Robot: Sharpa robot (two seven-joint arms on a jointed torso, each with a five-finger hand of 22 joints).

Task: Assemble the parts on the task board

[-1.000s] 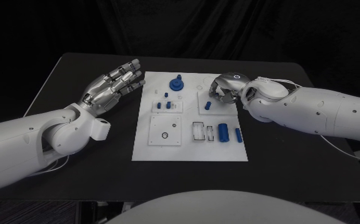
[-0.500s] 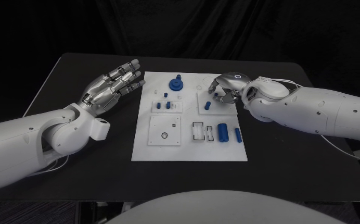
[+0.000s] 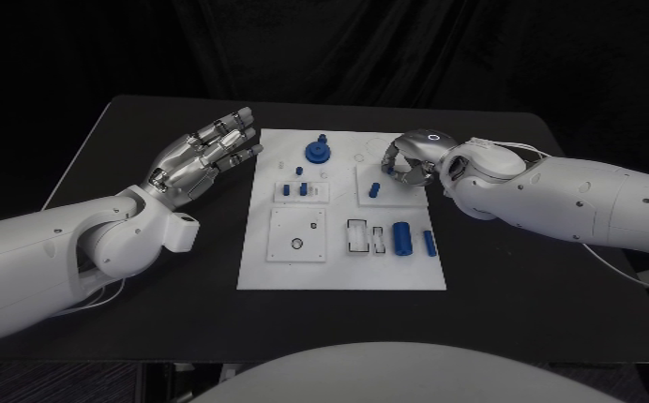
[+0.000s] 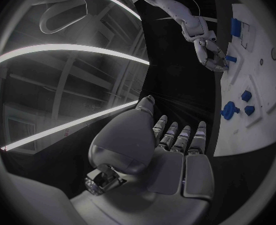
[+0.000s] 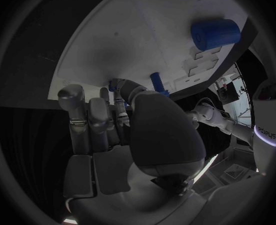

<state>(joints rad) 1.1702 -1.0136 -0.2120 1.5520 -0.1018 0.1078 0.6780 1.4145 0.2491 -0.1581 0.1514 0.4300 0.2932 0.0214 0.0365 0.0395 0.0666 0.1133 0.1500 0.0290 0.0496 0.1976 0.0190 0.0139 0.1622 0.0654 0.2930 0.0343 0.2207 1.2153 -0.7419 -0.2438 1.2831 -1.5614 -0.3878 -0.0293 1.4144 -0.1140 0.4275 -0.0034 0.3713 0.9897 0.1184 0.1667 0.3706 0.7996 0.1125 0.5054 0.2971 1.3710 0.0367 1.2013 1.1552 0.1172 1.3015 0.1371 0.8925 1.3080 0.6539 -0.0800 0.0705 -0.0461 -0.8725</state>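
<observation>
On the black table the white task board lay between both arms, its blue parts (a knobbed piece at the far edge, cylinders nearer) resting on it. Left of the board, the left hand hovered with fingers spread wide, holding nothing. Over the board's far right corner, the right hand curled its fingers down beside a small blue peg; whether it held anything could not be told.

In the head view the right hand curls over the far right part of the task board, and its fingers hide whatever lies under them, so whether they hold a part cannot be told. The small blue parts near the board's middle are short pegs. In the right wrist view the thumb covers most of a blue peg, and a blue cylinder lies near the circle's rim.
</observation>
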